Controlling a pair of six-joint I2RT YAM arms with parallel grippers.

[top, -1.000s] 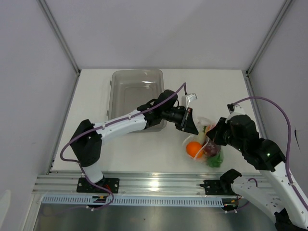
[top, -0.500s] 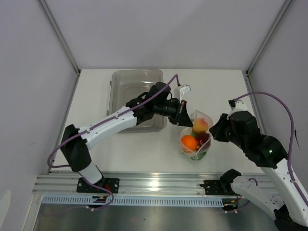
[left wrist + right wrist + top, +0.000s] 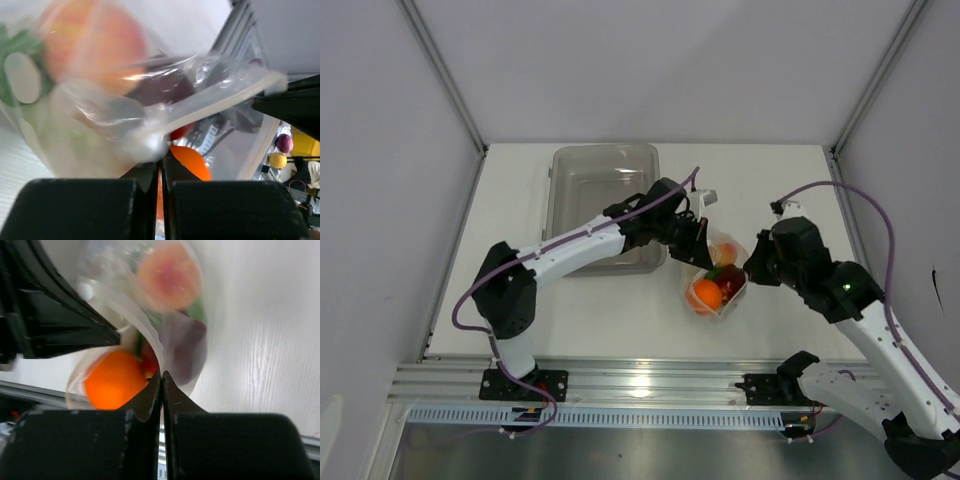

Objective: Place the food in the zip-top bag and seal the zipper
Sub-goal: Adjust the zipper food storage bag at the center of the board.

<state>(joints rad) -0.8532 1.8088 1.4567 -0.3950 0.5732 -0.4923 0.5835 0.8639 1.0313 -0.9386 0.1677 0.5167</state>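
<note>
The zip-top bag hangs between my two grippers over the table, right of centre. Inside it are the food pieces: an orange, a dark red bulb and a peach-coloured fruit. My left gripper is shut on the bag's left edge, my right gripper on its right edge. In the left wrist view the gripper pinches clear plastic below the pale zipper, with lettuce and radish behind. In the right wrist view the gripper pinches film beside the orange.
A rigid grey translucent tray stands at the back left, under the left arm's forearm. The aluminium rail runs along the table's near edge. Grey walls enclose the table at the back and on both sides.
The bag with the food has moved left and slightly away from the rail, and both grippers have travelled with it, staying shut on its edges. The bag now looks more bunched.
</note>
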